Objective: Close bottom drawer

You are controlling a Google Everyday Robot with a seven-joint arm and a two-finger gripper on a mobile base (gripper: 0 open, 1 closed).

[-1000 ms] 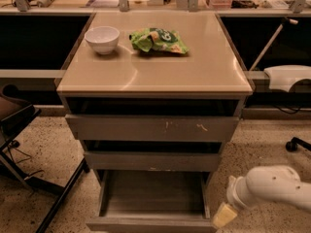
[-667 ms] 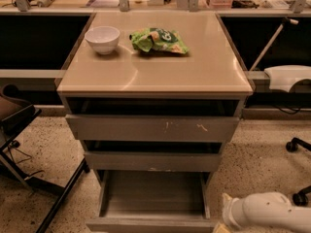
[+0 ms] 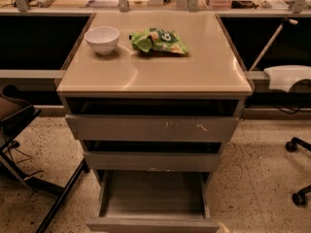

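The bottom drawer (image 3: 153,194) is the narrowest of three grey drawers and is pulled far out towards me. Its shallow grey wood-grain box is empty, and its plain front face (image 3: 151,225) lies at the bottom edge of the camera view. Only a small pale tip of my gripper (image 3: 223,227) shows at the bottom edge, just right of the drawer's front right corner. The rest of the arm is out of view.
The cabinet top (image 3: 155,72) holds a white bowl (image 3: 102,39) and a green snack bag (image 3: 158,41). The scratched top drawer (image 3: 153,128) and middle drawer (image 3: 153,161) stand slightly open. A chair (image 3: 14,115) with black legs stands left; chair casters (image 3: 299,198) are on the right.
My white arm, which was low at the right of the bottom drawer, has dropped almost wholly out of the view. The drawer stands open as before.
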